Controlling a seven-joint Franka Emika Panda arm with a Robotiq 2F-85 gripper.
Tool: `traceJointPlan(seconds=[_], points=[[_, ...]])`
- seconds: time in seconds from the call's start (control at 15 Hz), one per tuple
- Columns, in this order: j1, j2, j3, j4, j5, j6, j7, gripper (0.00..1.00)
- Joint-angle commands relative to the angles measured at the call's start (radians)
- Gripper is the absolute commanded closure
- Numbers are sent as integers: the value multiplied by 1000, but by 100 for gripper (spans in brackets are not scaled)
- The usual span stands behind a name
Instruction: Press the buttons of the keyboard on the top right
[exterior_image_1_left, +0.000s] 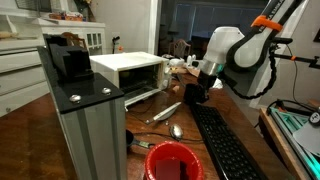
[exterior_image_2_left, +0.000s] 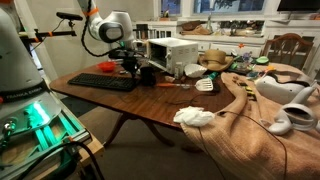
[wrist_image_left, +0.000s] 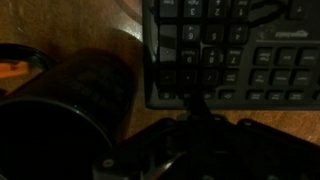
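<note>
Black cup stands just beside the keyboard; its buttons lie uncovered

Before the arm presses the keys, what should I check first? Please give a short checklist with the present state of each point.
1. Keyboard lies flat, keys uncovered: ok.
2. Gripper above the keys: not ok, in the wrist view it sits at the keyboard's edge.
3. Gripper shut for pressing: cannot tell, too dark.
4. Black cup off the keys: ok, it stands beside the keyboard.
5. Spoons off the keyboard: ok.
</note>
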Motion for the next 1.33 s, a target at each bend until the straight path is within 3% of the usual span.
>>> traceJointPlan(seconds=[0.0,0.33,0.8,1.27], points=[[-17,19,10,2,17,29,-34,100],[-35,25,18,3,32,30,-60,100],[-97,71,83,11,78,80,-130,100],[-101,-20,95,-31,76,36,-111,100]])
